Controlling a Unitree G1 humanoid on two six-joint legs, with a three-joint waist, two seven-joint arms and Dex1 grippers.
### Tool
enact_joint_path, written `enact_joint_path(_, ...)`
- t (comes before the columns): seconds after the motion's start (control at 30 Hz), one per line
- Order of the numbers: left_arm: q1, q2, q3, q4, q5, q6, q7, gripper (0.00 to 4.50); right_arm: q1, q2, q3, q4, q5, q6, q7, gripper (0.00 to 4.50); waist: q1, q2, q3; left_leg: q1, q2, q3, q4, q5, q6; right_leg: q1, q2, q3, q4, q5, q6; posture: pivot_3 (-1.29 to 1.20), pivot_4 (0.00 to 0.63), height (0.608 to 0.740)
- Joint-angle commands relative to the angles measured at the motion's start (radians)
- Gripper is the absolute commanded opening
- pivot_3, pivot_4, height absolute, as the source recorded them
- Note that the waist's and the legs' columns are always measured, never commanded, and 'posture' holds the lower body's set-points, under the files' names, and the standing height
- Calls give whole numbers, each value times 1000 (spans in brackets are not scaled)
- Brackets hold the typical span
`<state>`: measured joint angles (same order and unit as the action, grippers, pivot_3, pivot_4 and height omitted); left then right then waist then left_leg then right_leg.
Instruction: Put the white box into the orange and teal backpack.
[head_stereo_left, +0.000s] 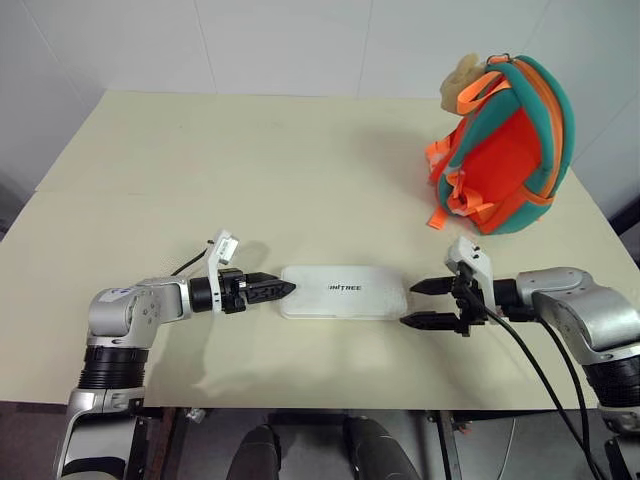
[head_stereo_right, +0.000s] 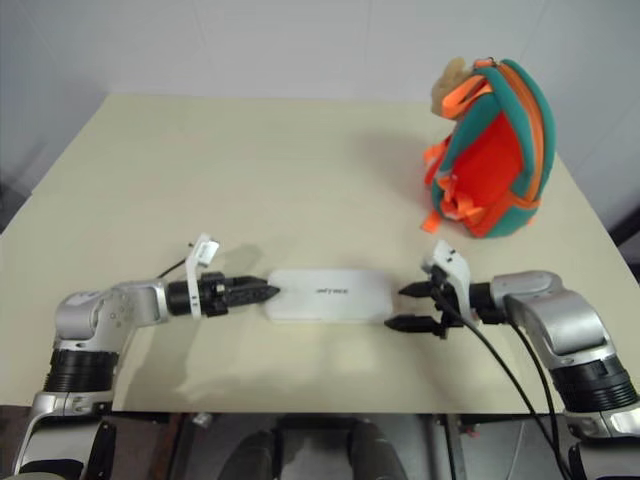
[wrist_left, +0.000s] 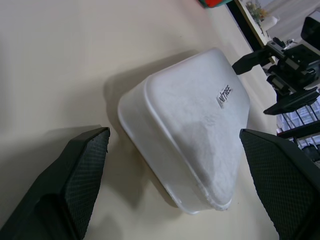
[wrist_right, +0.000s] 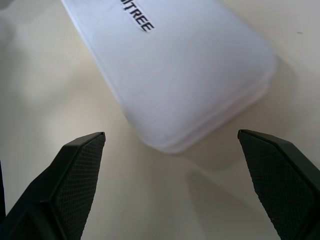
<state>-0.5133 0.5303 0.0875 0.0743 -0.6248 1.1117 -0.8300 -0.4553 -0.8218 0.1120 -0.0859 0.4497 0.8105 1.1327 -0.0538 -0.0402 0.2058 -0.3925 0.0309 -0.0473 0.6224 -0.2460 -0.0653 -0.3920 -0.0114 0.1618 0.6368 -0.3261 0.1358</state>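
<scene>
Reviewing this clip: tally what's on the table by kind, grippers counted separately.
White box: 1
Orange and teal backpack: 1
Beige plush toy on the backpack: 1
Open grippers, left gripper and right gripper, one at each end of the box: 2
Total: 5

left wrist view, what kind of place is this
Probably a lab or test room: a plain beige table against bare white walls, bearing just a white box and an orange and teal backpack.
</scene>
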Motion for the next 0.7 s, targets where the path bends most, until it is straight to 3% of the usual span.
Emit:
enact_joint_path(0.03,16,-15,-77,5,-3,58,-4,4443,-20,5,-7,-33,7,6,-14,4500,2,0,0,0,0,0,0,0,0,0,0,0,0,0,0,0,150,740)
enact_joint_path(0.5,-81,-36,-138,106,-46,234,-83,4443,-38,41,7,-53,-8,-4,-49,4500,0,1,0,0,0,0,0,0,0,0,0,-1,-1,0,0,0,150,740)
enact_joint_path(0.7,-146,-69,-99,192,-43,256,-87,4443,-23,44,-2,-63,-15,-4,-54,4500,1,1,0,0,0,0,0,0,0,1,0,-1,-1,0,0,0,150,740)
